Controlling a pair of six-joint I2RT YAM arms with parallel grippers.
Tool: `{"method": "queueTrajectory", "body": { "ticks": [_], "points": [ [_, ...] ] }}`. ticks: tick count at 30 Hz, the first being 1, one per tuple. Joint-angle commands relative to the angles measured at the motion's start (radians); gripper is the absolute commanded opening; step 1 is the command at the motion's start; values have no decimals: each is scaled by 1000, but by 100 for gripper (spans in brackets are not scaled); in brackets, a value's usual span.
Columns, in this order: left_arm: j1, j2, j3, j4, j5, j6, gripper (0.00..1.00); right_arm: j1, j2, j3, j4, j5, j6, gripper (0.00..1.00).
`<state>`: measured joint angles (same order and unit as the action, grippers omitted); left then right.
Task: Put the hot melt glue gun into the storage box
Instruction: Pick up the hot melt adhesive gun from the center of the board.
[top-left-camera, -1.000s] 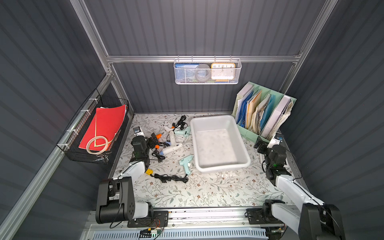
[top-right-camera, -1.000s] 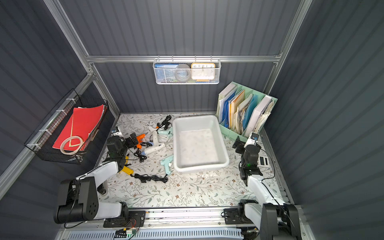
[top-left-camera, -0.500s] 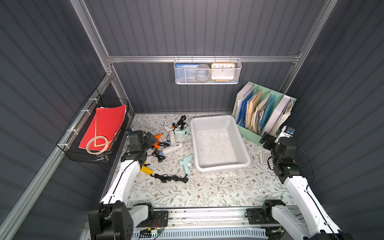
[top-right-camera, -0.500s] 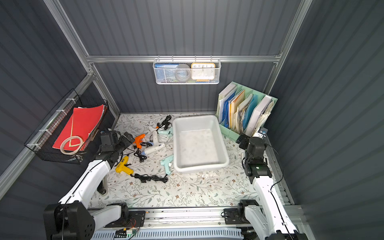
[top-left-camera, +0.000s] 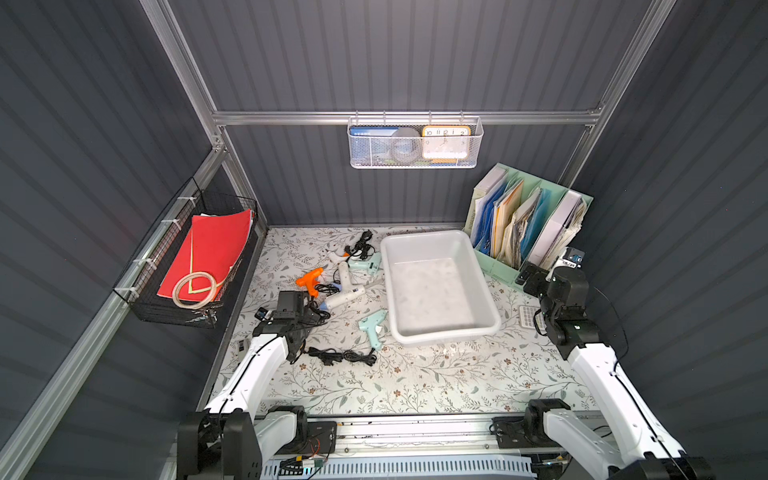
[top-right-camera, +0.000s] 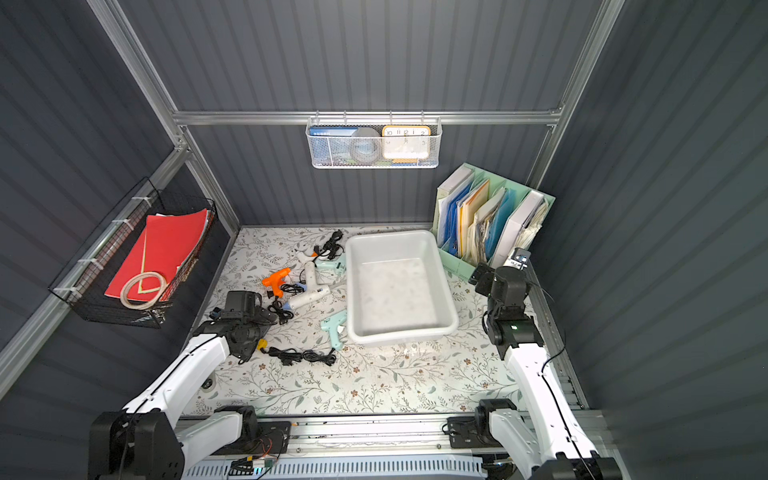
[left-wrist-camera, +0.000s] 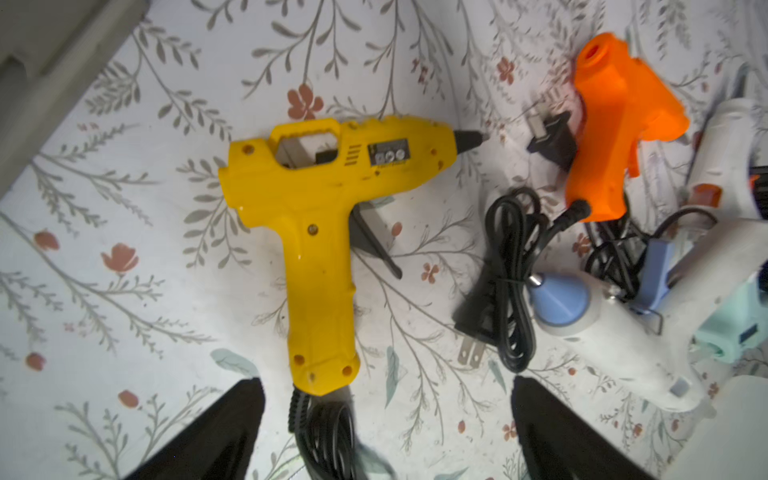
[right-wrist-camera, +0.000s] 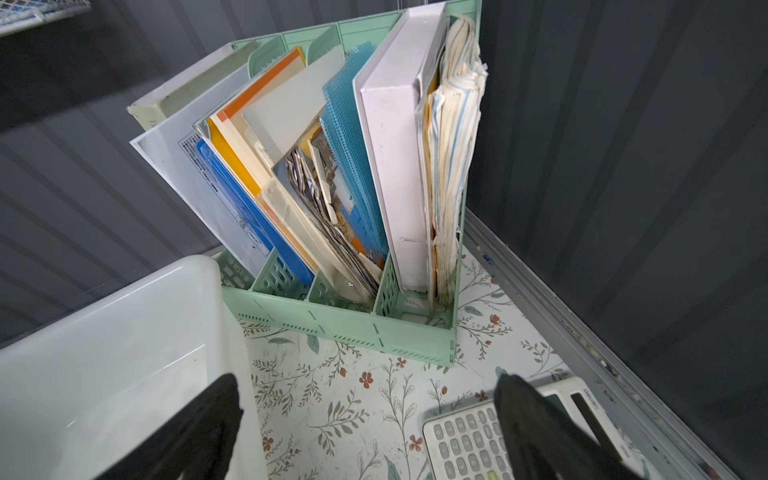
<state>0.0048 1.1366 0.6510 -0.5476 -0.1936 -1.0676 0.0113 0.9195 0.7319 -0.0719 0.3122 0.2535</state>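
Yellow glue gun lies on the mat, handle end between the left gripper jaws, spread, now lowered over it. Right gripper spread, raised beside storage box, which sits unchanged.

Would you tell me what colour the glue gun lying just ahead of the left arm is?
Yellow glue gun, black nozzle; clearest in the left wrist view.

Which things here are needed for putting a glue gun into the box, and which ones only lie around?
For the job:
- yellow glue gun, under the open left claw
- storage box, holding nothing

Lying about:
- orange glue gun
- file organiser
- calculator
- white mesh basket
- black wire basket
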Motion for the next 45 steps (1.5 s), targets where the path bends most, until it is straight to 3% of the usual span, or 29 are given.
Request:
{"method": "queueTrajectory", "body": {
  "ticks": [1, 12, 26, 33, 36, 43, 45],
  "points": [
    [-11, 25, 22, -78, -60, -30, 94, 16, 8, 17, 23, 4, -6, 99],
    [-9, 85, -2, -121, -78, -48, 69, 82, 9, 23, 30, 70, -48, 99],
    [51, 219, 56, -70, -132, 62, 67, 153, 12, 38, 31, 120, -88, 99],
    [70, 294, 28, 18, -47, 62, 67, 180, 1, 44, 27, 152, -102, 99],
    [72, 308, 2, 56, -22, 43, 55, 188, -8, 47, 22, 159, -110, 99],
    [72, 260, -2, 52, -32, 36, 3, 205, -24, 60, 12, 143, -114, 99],
    [72, 222, 27, 16, -49, 47, 0, 212, -18, 69, 2, 122, -109, 99]
  ]
}}
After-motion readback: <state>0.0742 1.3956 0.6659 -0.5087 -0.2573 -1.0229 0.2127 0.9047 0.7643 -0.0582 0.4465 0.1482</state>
